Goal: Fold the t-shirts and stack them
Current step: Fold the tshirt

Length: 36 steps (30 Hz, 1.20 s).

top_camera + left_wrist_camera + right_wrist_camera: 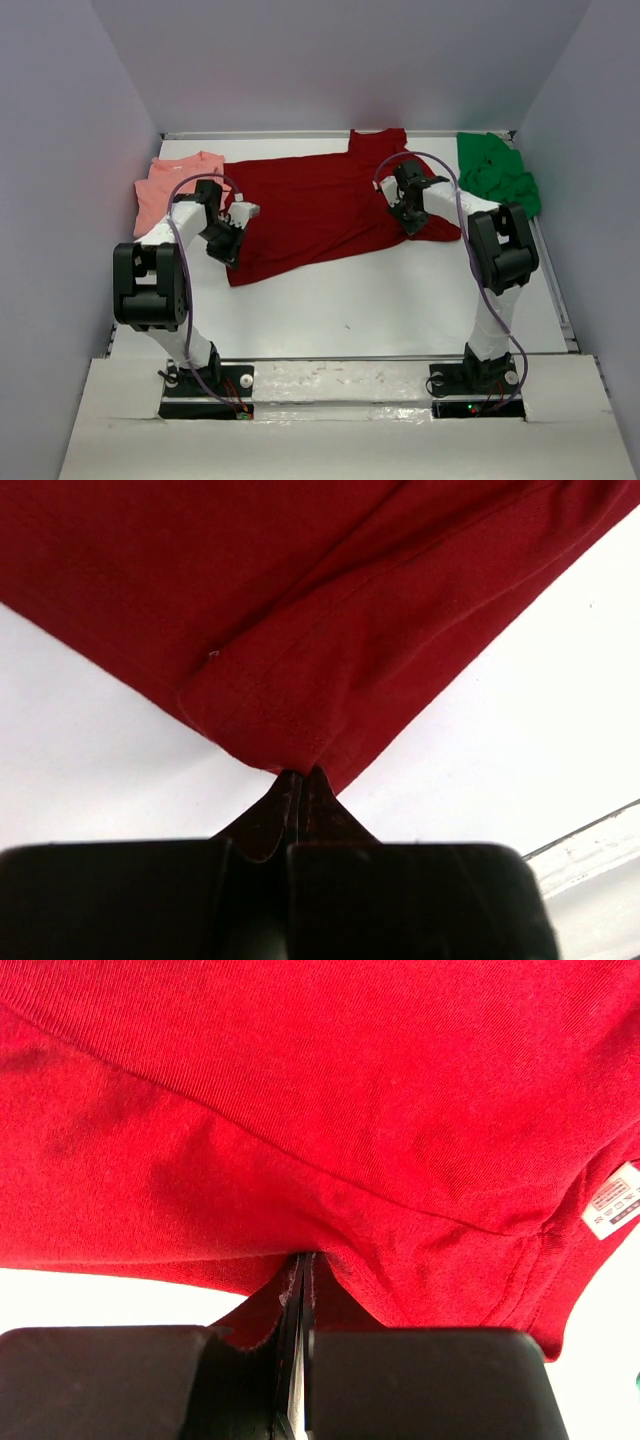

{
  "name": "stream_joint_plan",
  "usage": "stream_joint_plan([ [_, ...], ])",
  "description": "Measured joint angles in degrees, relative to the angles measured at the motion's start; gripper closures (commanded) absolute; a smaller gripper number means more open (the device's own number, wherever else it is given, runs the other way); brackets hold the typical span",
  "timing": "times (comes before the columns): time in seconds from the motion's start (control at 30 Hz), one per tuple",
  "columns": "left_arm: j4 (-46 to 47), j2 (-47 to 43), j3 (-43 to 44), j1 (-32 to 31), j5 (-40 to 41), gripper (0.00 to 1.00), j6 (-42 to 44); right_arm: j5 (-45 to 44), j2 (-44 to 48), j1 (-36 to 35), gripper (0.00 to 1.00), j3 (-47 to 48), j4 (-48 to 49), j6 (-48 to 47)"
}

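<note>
Far left, the salmon pink t-shirt (170,190) lies on the counter (380,310), just beside the dark red t-shirt (320,205). The left hand (226,244) is clamped on the red shirt's near-left corner, cloth pinched between closed fingers. The shirt runs long-ways left to right, spreading away to the far side of both hands. The right hand (406,216) is pinched shut on its near edge, toward the right end. Far right, the green t-shirt (497,172) sits bunched. A lift-and-fold toward the far side looks likely.
</note>
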<state>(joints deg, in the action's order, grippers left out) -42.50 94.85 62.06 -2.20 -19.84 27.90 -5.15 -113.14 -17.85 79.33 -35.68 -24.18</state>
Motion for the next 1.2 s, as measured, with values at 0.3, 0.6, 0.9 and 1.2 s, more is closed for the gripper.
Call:
stream_joint_plan([
  [0.3, -1.1, -4.3, 2.4, -0.1, 1.1, 1.0, -0.7, 0.0, -1.6, 0.0, 1.0, 2.1, -0.2, 0.0],
  [0.6, -2.3, -6.1, 3.8, -0.1, 1.8, 1.0, -1.2, 0.0, -2.6, 0.0, 1.0, 3.5, -0.4, 0.0],
  [0.9, -2.3, -6.3, 4.5, -0.5, 2.9, 1.0, -2.2, 1.0, -2.1, 0.0, 1.0, 3.5, -2.4, -0.9],
  [1.2, -1.0, -7.5, 4.5, -0.7, 5.3, 1.0, -4.0, 11.4, 6.3, 0.0, 0.59, 2.6, -15.9, -3.0],
])
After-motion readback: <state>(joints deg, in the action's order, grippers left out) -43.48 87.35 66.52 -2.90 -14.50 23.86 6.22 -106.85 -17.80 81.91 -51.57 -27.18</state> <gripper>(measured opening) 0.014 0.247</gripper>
